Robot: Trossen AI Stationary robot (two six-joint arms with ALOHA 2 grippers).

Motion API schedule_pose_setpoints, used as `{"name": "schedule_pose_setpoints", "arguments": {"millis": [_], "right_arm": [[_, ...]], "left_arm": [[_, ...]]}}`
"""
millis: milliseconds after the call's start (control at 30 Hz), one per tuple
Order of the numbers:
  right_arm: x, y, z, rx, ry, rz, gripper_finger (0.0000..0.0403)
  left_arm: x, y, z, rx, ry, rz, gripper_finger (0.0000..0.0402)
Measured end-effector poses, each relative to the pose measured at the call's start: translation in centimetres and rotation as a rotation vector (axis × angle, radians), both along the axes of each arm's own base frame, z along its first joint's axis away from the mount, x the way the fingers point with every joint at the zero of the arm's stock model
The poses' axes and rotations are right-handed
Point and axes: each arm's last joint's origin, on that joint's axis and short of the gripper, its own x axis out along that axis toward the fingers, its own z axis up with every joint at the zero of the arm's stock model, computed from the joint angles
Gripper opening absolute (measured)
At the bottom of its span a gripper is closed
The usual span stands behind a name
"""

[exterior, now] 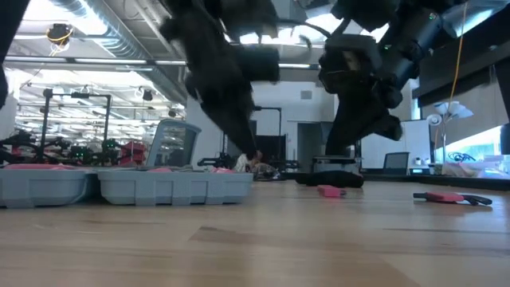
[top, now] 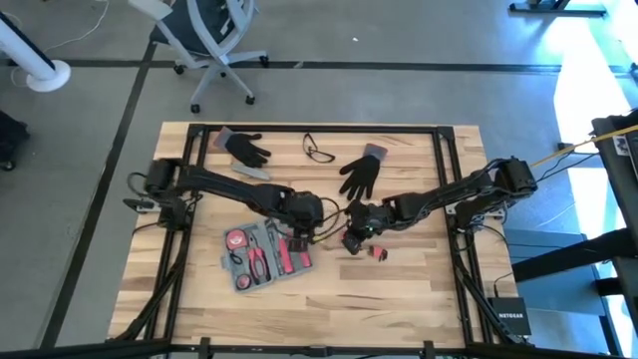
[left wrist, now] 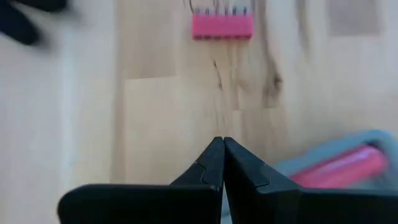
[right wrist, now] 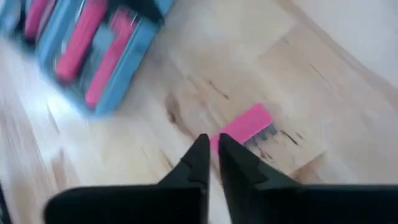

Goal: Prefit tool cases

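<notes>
R gripper [top: 351, 239] over pink bit holder; bare wood beyond.

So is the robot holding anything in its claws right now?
No. The left gripper is shut on nothing, and the right gripper, barely parted, is empty above the pink bit holder.

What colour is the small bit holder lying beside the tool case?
Pink bit holder; right wrist view shows it best.

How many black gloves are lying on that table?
2. One black glove lies near the table's far edge on the left arm's side; the other glove lies nearer the middle, beside the safety glasses. None seems hidden.
</notes>
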Motion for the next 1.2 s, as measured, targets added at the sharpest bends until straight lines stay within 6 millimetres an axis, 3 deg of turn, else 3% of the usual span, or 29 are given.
{"name": "schedule_pose_setpoints", "arguments": {"millis": [133, 333, 467, 567, 767, 967, 1200], "right_arm": [[0.3, -0.6, -0.7, -0.086, 0.007, 0.175, 0.0106], [1.9, -0.4, -0.5, -0.259, 0.018, 0.363, 0.0244], [3.2, -0.4, -0.2, -0.353, 0.079, 0.454, 0.0319], [4.3, -0.3, 0.1, -0.372, 0.108, 0.492, 0.0354], [5.4, -0.1, 0.0, -0.355, 0.195, 0.494, 0.0369], [4.8, -0.2, -0.5, -0.339, 0.289, 0.486, 0.0357], [4.8, -0.2, -0.5, -0.304, 0.285, 0.457, 0.0351]], "left_arm": [[-3.0, 0.7, 2.4, -0.06, -0.1, 0.132, 0.0], [-8.3, 0.8, 4.8, -0.119, -0.241, 0.404, 0.0], [-10.1, 0.4, 6.4, -0.144, -0.329, 0.497, 0.0], [-10.5, 0.1, 7.1, -0.13, -0.363, 0.506, 0.0], [-10.9, -0.5, 6.7, -0.083, -0.312, 0.465, 0.0], [-10.9, -0.7, 6.8, -0.035, -0.303, 0.366, 0.0], [-10.9, -0.9, 6.9, -0.054, -0.293, 0.266, 0.0]]}}
